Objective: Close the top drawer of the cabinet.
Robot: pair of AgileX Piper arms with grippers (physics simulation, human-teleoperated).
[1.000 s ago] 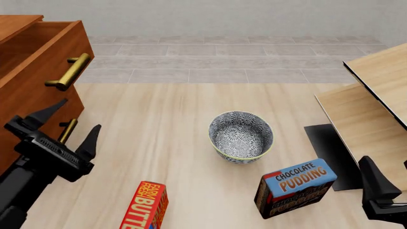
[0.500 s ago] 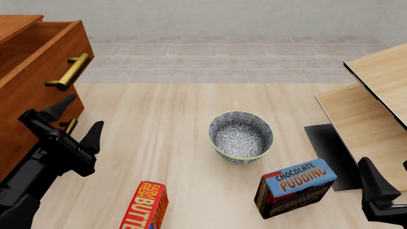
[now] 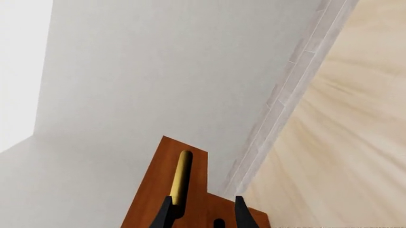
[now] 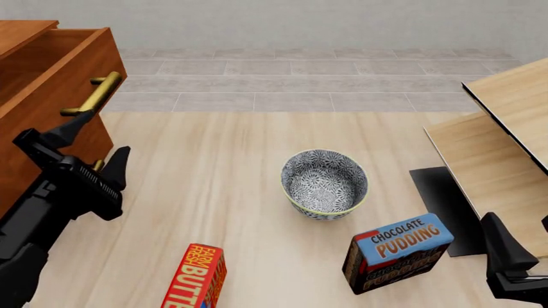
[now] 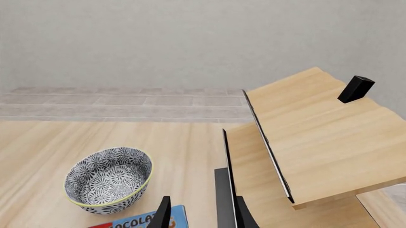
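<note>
The cabinet (image 4: 34,138) stands at the left of the front view. Its top drawer (image 4: 64,77) is pulled out, and the long brass bar handle (image 4: 92,96) faces the table. My left gripper (image 4: 101,138) is open and empty. It is just below and in front of that handle, and its upper fingertip (image 4: 84,119) is close under the bar. In the left wrist view the drawer front (image 3: 152,194) and handle (image 3: 180,175) lie just beyond the open gripper (image 3: 203,206). My right gripper (image 4: 520,224) is open and empty at the near right, far from the cabinet.
A patterned bowl (image 4: 324,183) sits mid-table. A chocolate pudding box (image 4: 398,251) and a butter box (image 4: 195,277) stand near the front. Pale light-wood furniture (image 4: 505,135) and a black mat (image 4: 441,202) are on the right. The lower drawer's handle (image 4: 97,165) is partly hidden behind my left gripper.
My left gripper has moved up and to the left, closer to the top drawer's handle. The drawer and my right gripper have hardly moved.
</note>
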